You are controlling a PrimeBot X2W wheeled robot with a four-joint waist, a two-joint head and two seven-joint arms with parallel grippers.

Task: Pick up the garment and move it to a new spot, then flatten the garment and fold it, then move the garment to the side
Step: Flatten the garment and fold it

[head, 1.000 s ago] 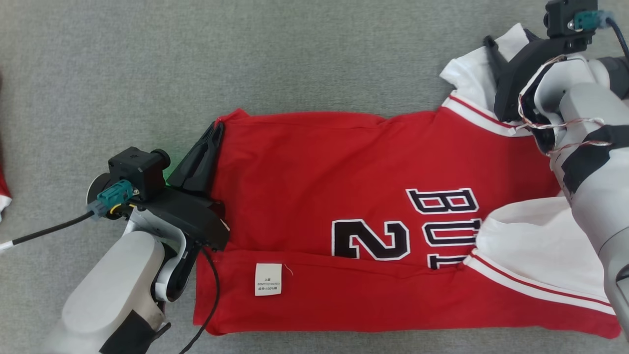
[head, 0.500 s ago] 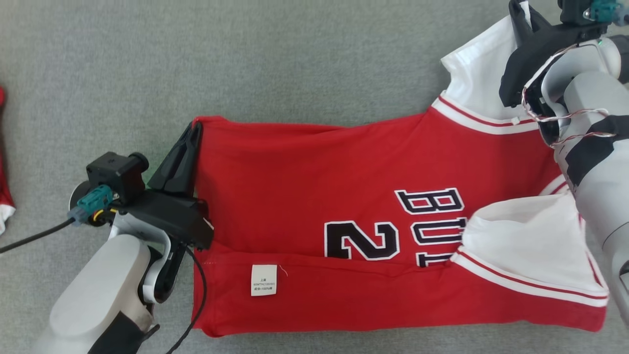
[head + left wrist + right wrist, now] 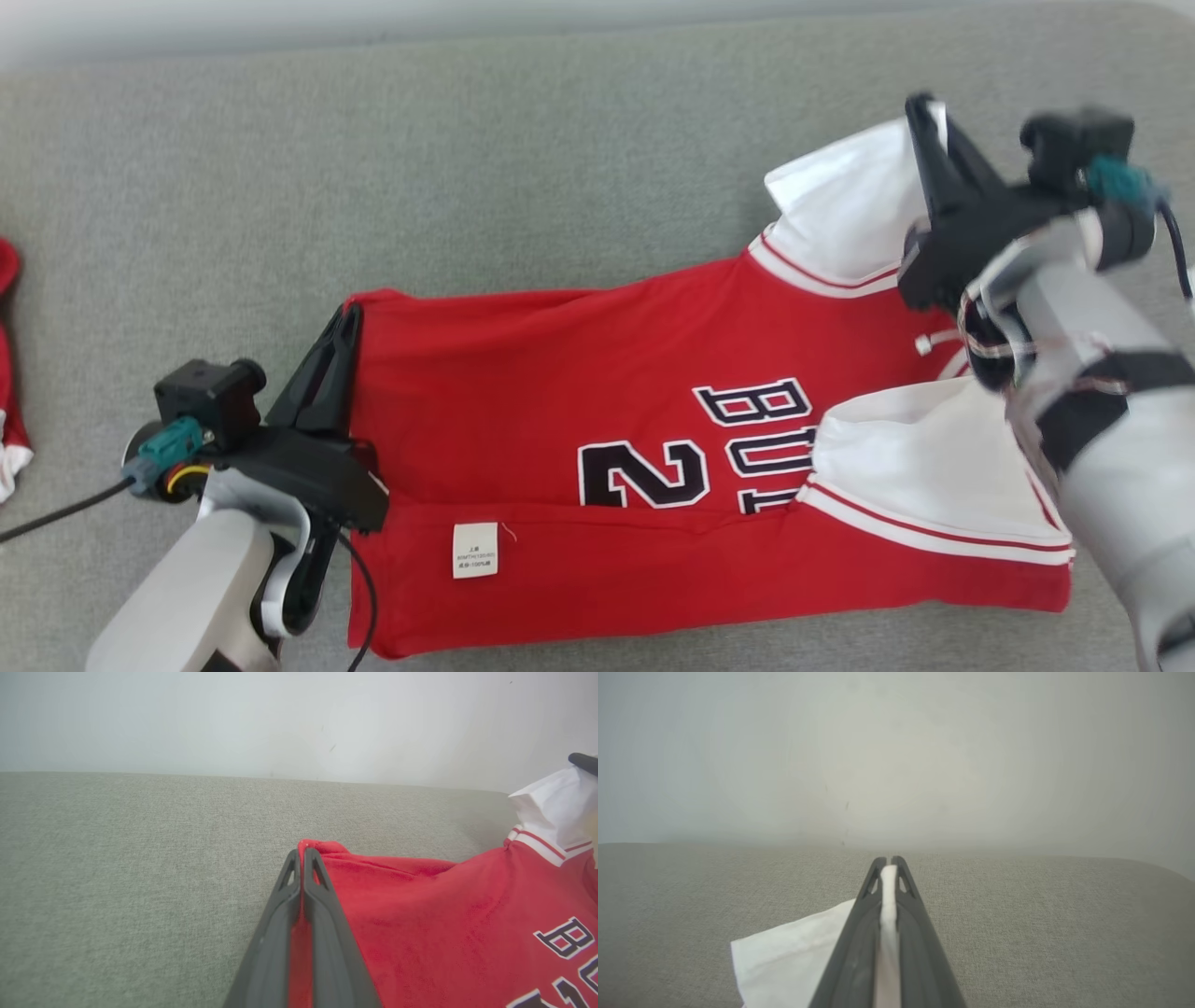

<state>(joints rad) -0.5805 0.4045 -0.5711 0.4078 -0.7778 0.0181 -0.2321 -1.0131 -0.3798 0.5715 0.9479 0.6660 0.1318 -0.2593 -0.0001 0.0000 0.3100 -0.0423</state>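
Note:
The garment (image 3: 597,401) is a red jersey with white sleeves, black lettering and a white label, stretched across the grey surface between my two arms. My left gripper (image 3: 349,315) is shut on its red hem corner at the left; in the left wrist view red cloth (image 3: 397,914) is pinched between the fingers of that gripper (image 3: 302,855). My right gripper (image 3: 924,107) is shut on the far white sleeve (image 3: 845,210), holding it raised; the right wrist view has white fabric (image 3: 798,952) clamped in the jaws of that gripper (image 3: 888,862).
The grey fabric surface (image 3: 467,187) extends far and left of the jersey, ending at a pale wall (image 3: 299,718). Another red and white cloth (image 3: 9,420) lies at the left edge. A cable (image 3: 56,509) trails from my left wrist.
The right gripper closed on the white sleeve and lifted it. The whole picture shifted as the camera moved; the jersey now sits lower and more to the left in it.

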